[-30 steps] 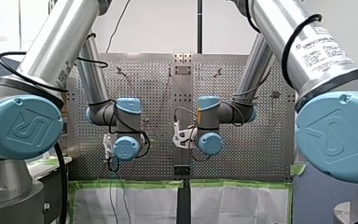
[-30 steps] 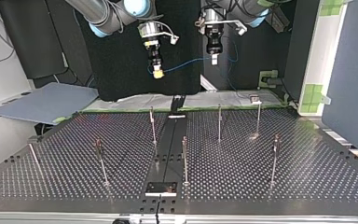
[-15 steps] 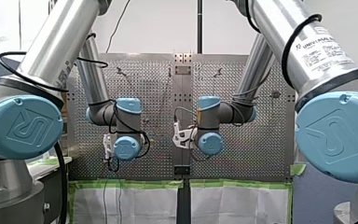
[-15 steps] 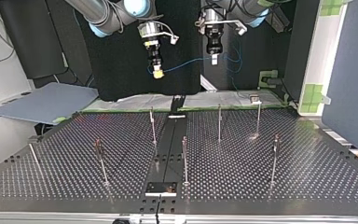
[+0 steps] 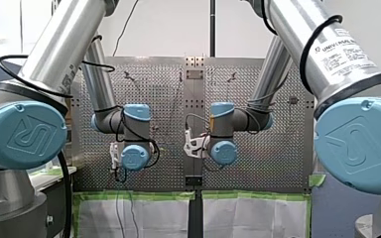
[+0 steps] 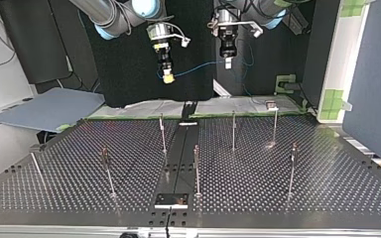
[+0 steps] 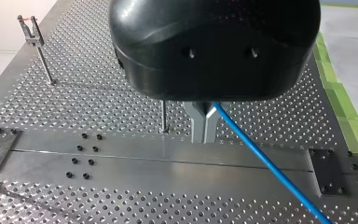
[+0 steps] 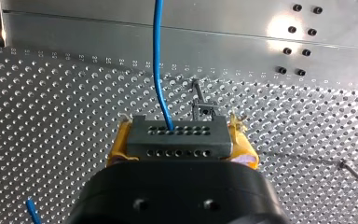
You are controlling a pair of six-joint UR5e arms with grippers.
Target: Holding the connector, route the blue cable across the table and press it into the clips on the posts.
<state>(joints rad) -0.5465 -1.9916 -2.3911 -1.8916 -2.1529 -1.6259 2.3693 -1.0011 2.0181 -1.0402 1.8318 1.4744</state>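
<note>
Over the last second, all I see moving is the slack of the thin blue cable, the part past my left pincer on the side away from the dark grey perforated connector block. In the top view its loose loop bulged toward the view's right half a second ago and has now drawn back beside the pincer. In the front view the thin strands hanging over the white cloth swung to the view's left. They are now back about where they hung a second ago.
</note>
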